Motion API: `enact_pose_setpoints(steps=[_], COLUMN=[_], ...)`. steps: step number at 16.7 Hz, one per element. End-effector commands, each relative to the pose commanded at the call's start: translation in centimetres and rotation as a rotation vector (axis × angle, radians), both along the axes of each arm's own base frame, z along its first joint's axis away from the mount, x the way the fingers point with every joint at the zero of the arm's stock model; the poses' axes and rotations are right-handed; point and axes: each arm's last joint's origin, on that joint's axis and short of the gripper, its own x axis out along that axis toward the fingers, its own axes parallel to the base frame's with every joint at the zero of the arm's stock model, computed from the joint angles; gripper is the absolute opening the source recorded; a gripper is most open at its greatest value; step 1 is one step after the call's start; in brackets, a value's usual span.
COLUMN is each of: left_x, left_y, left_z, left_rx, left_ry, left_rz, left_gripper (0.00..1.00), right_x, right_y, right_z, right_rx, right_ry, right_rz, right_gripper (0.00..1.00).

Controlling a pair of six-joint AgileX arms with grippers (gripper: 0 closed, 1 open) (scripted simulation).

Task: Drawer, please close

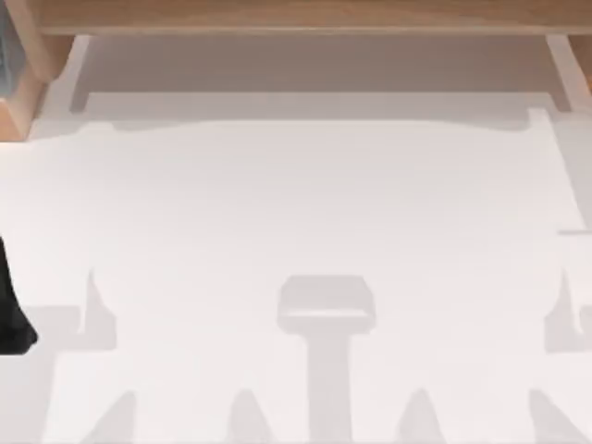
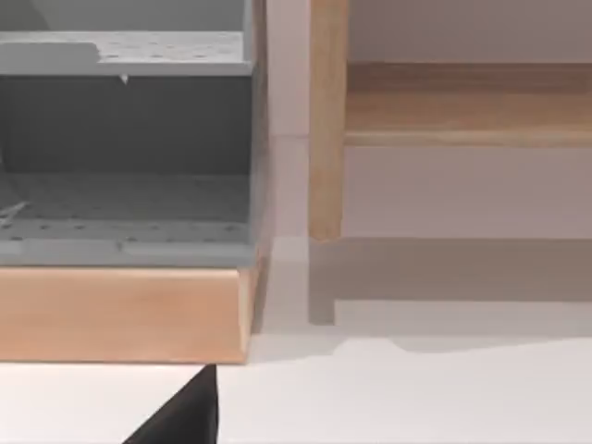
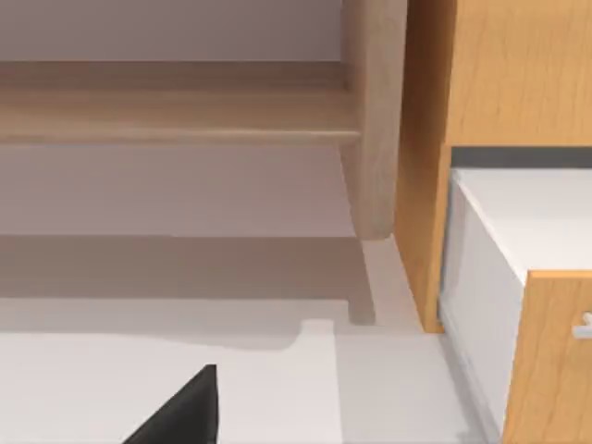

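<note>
Here the drawer [image 3: 518, 305] stands pulled out of its wooden cabinet [image 3: 504, 74], white side wall showing, ahead of the right gripper [image 3: 180, 412] and off to one side. The left gripper [image 2: 180, 412] faces a grey shelf unit [image 2: 125, 148] on a wooden base. Whether either pair of jaws is parted, I cannot tell. Both hover over the white table [image 1: 296, 203].

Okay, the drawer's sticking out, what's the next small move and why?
Probably swing the right gripper toward the drawer's wooden front: the white drawer body stands pulled out of its cabinet, and the gripper is not touching it. Left arm sits at the top view's left edge.
</note>
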Motion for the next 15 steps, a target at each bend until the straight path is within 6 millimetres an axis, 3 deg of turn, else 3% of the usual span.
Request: enact_pose_setpoints(steps=[3,8,15], left_x=[0.0,0.0,0.0], left_y=[0.0,0.0,0.0], left_z=[0.0,0.0,0.0], left_rx=[0.0,0.0,0.0], left_ry=[0.0,0.0,0.0], left_rz=[0.0,0.0,0.0], left_gripper=[1.0,1.0,1.0], right_x=[0.0,1.1,6.8], right_y=[-0.1,-0.9,-5.0], right_z=[0.3,3.6,8.1], right_rx=[0.0,-0.004,-0.005], right_ry=[-0.007,-0.035,-0.01], right_rz=[0.001,0.013,0.017], right_gripper=[1.0,1.0,1.0])
